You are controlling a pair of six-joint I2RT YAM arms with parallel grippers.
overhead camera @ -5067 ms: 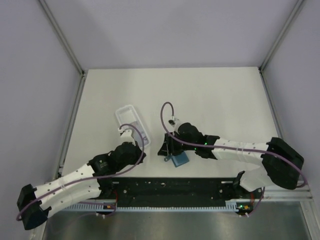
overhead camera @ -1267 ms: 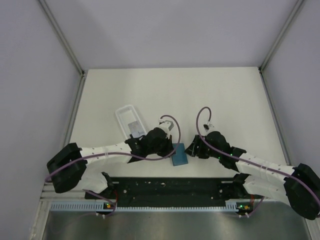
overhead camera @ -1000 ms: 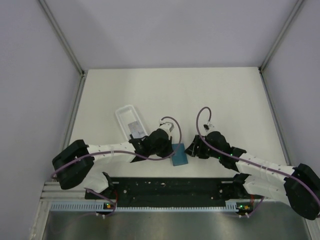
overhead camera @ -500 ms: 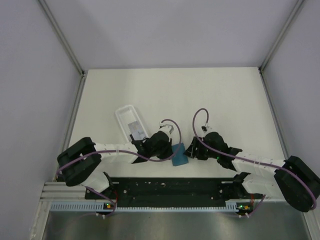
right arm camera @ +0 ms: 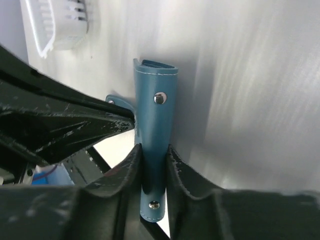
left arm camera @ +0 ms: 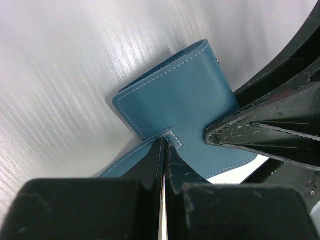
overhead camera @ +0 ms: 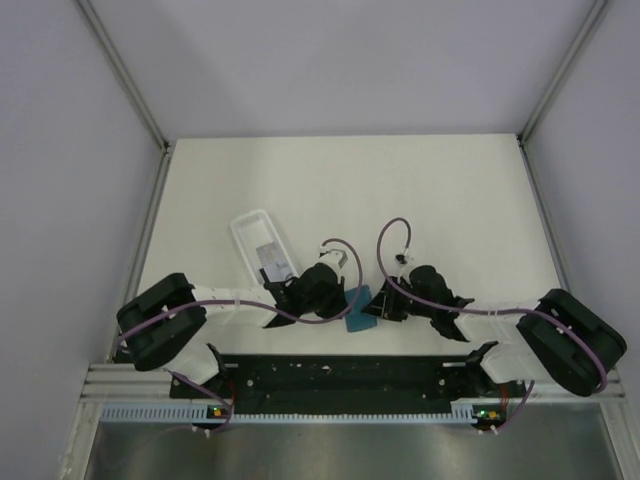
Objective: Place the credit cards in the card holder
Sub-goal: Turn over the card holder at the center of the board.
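Right wrist: jaws clamp card holder (right arm camera: 154, 100) edge; table (right arm camera: 250, 100) beyond.

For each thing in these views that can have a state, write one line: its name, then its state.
card holder: partly open, one flap spread, held off one edge.
left gripper: shut at the holder's flap.
right gripper: shut on the card holder's edge.
white tray: open side up on the table.
card in tray: lying flat, not yet moved.

Wallet (left arm camera: 175, 100) between left claw (left arm camera: 165, 147), right claw (right arm camera: 154, 155)
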